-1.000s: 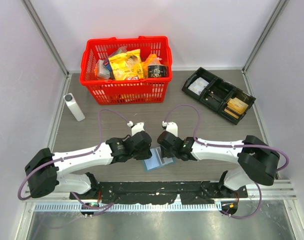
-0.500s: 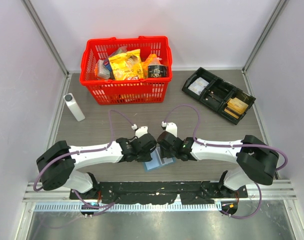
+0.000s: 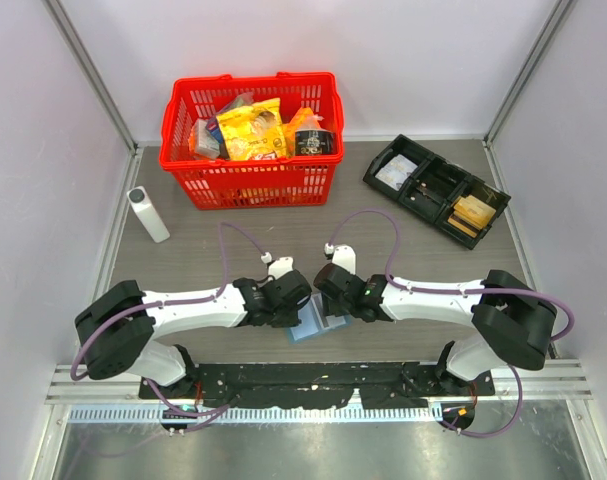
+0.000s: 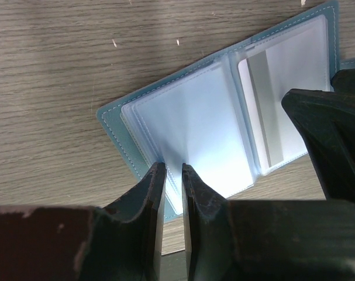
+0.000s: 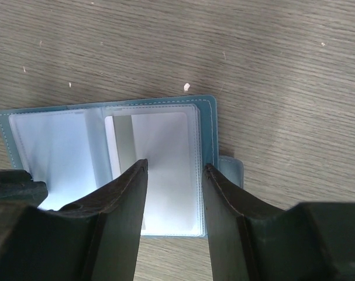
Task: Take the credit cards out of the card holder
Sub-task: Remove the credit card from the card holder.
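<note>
The card holder (image 3: 305, 325) lies open on the table between my two grippers, blue outside and pale with clear sleeves inside. My left gripper (image 3: 297, 312) is over its left page (image 4: 189, 111); the jaws are almost together with a thin gap and hold nothing (image 4: 173, 167). My right gripper (image 3: 330, 314) is open over the right page, one fingertip over a sleeved credit card (image 5: 162, 146) and the other at the wallet's right edge. That card looks pale under glare, with a grey stripe, and also shows in the left wrist view (image 4: 282, 111). Other cards are hidden, if any.
A red basket (image 3: 178, 105) full of packets stands at the back. A black compartment tray (image 3: 423, 165) with tan items sits at the back right. A white cylinder (image 3: 148, 214) stands at the left. Metal rails run along the near table edge.
My left gripper has come down over the wallet's left page. The right arm and the wallet have stayed put.
</note>
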